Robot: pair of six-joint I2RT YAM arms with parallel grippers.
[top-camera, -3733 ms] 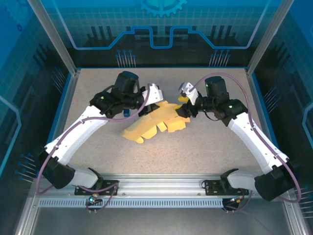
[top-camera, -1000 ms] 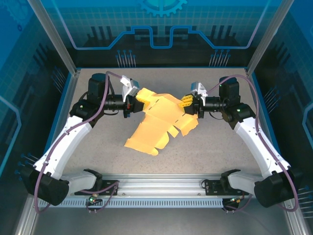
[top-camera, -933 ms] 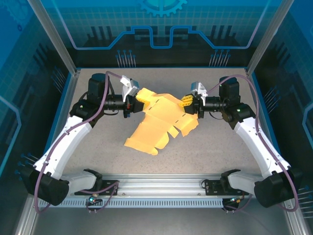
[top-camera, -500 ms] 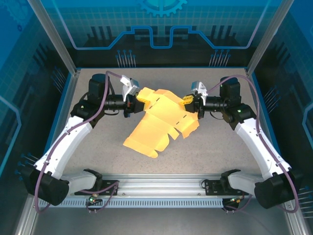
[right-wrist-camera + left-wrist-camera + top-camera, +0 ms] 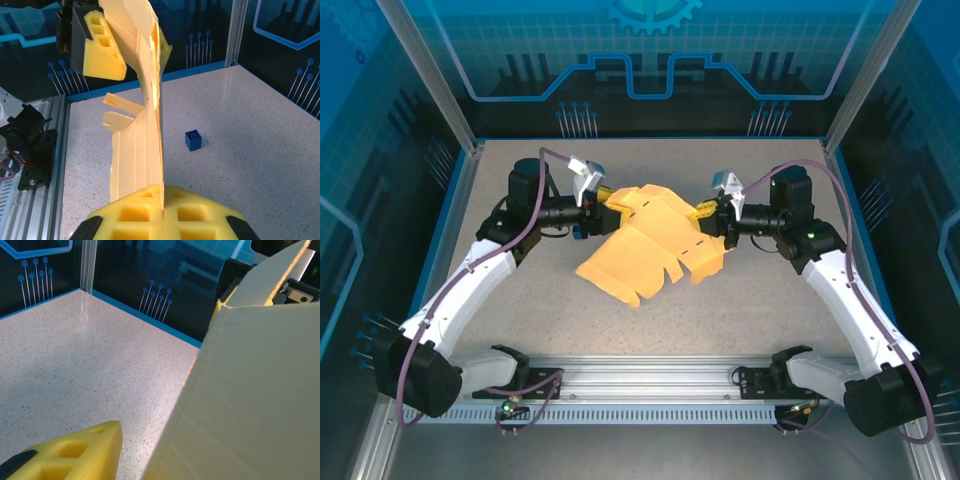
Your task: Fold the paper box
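Spanning left fingers [image 5: 604, 196] and right fingers [image 5: 704, 211], thin creased pale-yellow paper box [image 5: 642, 250]

A speckled grey table [image 5: 760, 300] stands enclosed by blue circuit-patterned walls [image 5: 650, 45] and aluminium posts [image 5: 427, 75].

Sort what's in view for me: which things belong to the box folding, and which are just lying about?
Part of the job:
- paper box
- left pincer and right pincer, the right shut on one edge of it, the left still closing at the opposite edge

Lying about:
- blue cube, on the table, apart from the box
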